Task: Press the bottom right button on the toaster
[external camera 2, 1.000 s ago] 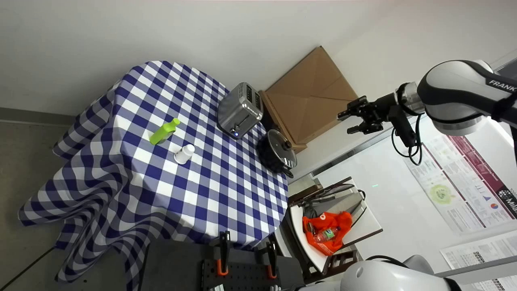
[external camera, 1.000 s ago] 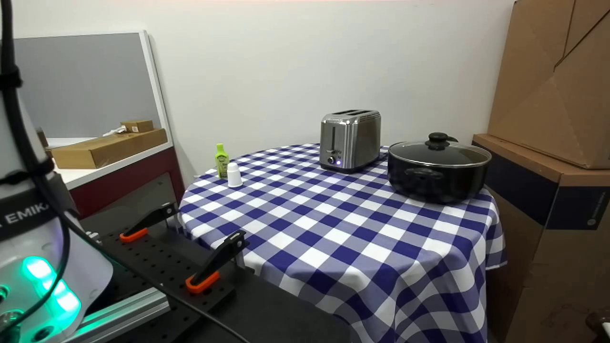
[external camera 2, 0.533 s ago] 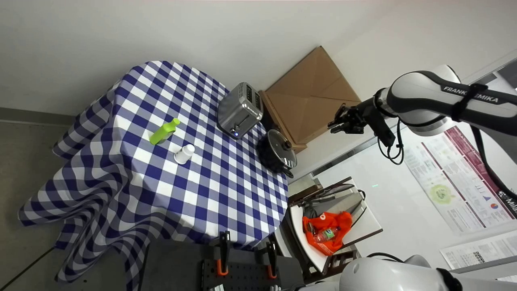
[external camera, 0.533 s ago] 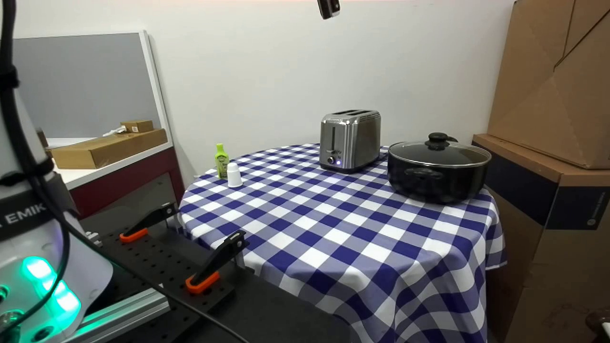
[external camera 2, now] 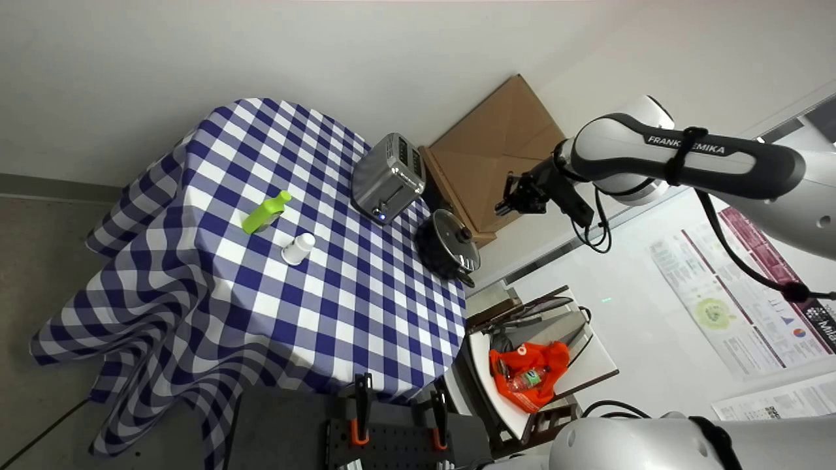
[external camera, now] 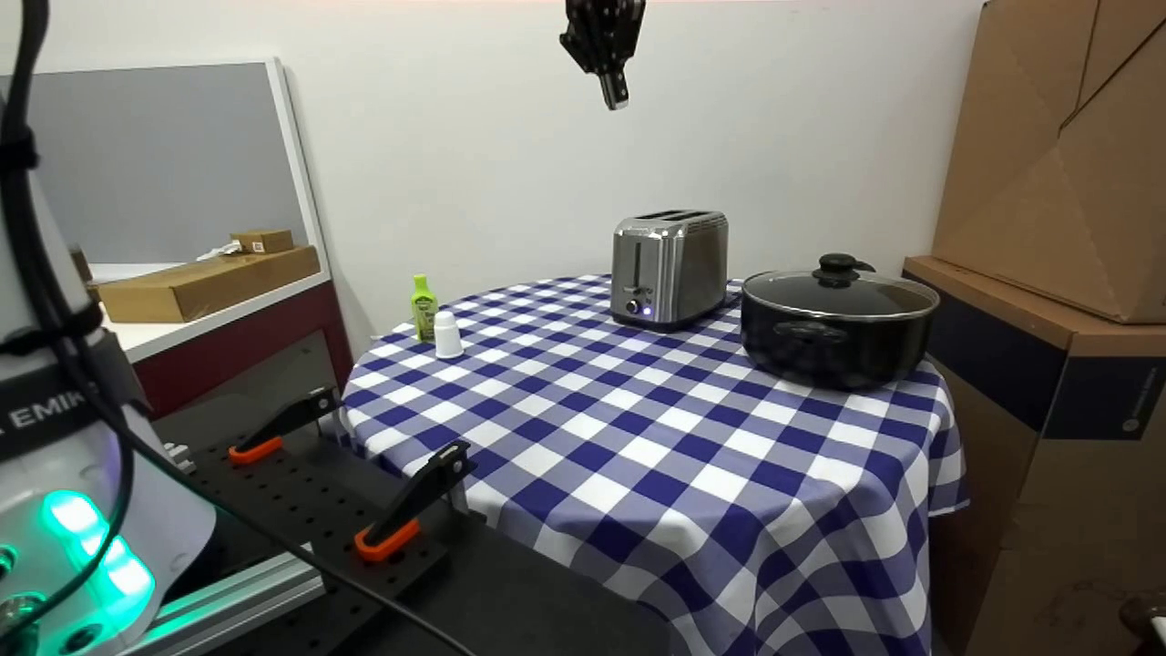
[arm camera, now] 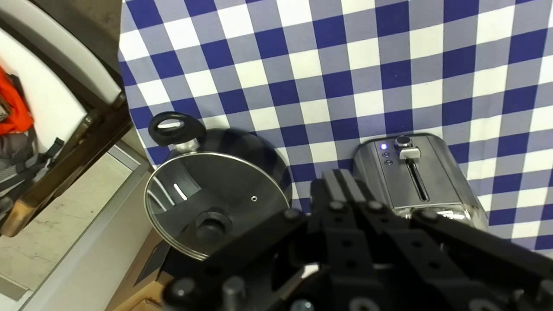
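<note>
Hanging in the air, the black metal gripper had its two grey-tipped fingers together, side by side. It was well apart from the boxy silver brushed-metal toaster, which stood upright on a blue-and-white checked tablecloth. The toaster's front bore a silver lever on a slot, a round dark knob, two small round buttons and a glowing violet-blue light; in an exterior view that light showed near the bottom. Near the toaster stood a wide, round black pot with a glass lid. Farther off, a bright green bottle stood just beside a small white tapered cup. Past the pot, large brown cardboard boxes stood stacked.
</note>
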Available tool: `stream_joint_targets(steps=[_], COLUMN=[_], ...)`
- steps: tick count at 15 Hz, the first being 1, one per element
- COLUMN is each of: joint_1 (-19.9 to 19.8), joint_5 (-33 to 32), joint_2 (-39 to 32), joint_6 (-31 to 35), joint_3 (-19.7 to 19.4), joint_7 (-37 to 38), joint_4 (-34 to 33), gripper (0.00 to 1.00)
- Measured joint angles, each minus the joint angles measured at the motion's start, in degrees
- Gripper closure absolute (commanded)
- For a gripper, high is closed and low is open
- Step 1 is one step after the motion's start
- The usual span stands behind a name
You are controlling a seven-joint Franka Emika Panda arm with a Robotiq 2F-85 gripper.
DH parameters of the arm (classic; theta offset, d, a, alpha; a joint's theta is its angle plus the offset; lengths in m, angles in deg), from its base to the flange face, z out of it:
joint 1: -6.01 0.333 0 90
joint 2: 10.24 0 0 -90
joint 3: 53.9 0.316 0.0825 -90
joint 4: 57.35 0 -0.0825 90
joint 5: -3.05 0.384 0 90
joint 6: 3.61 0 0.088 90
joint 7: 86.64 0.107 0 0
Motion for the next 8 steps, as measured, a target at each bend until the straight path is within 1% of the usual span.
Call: stream_joint_targets(steps=[5,8], joint_1=[0.79,2.39], joint_5=[-2.56,-2.68], joint_2=[-10.53,-16.41], joint_6=[-0.09,-0.11], joint_3=[-0.27,-0.82], joint_7=[2.00,1.99], joint_4=[-5.35,-8.15], gripper=[1.00,1.00])
